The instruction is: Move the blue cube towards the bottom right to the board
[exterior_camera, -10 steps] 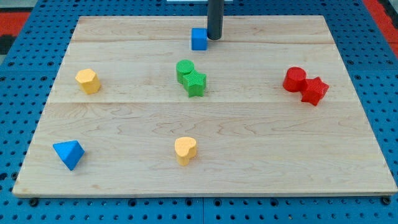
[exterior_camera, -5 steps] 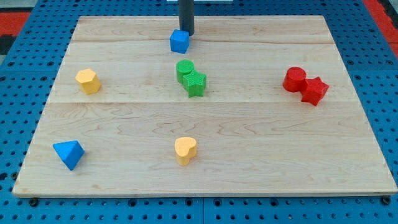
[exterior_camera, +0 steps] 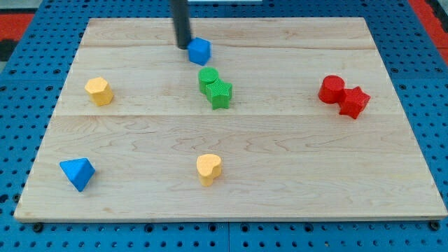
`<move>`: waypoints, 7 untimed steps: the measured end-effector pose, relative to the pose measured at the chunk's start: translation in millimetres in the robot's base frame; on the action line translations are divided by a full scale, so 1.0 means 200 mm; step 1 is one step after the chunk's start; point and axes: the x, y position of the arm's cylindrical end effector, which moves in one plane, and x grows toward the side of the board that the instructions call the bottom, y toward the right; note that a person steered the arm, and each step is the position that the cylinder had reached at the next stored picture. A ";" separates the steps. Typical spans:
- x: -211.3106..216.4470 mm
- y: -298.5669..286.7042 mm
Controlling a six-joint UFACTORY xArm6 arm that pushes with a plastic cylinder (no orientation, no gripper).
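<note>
The blue cube (exterior_camera: 200, 50) sits near the top of the wooden board (exterior_camera: 280, 182), a little left of centre. My tip (exterior_camera: 183, 46) is at the cube's upper left side, touching or almost touching it. The dark rod rises out of the view's top. Just below the cube stand a green cylinder (exterior_camera: 208, 78) and a green star-shaped block (exterior_camera: 220, 94), touching each other.
A red cylinder (exterior_camera: 331, 89) and a red star block (exterior_camera: 353, 102) sit together at the right. A yellow hexagonal block (exterior_camera: 99, 91) is at the left, a yellow heart (exterior_camera: 208, 169) at bottom centre, a blue triangular block (exterior_camera: 77, 172) at bottom left.
My tip has swung from the cube's upper right over to its upper left. The blue cube slid left, then slightly down, and turned a little.
</note>
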 end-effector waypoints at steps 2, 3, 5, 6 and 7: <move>0.20 0.36; 0.41 0.46; 0.80 0.68; 1.05 0.83; 1.22 1.00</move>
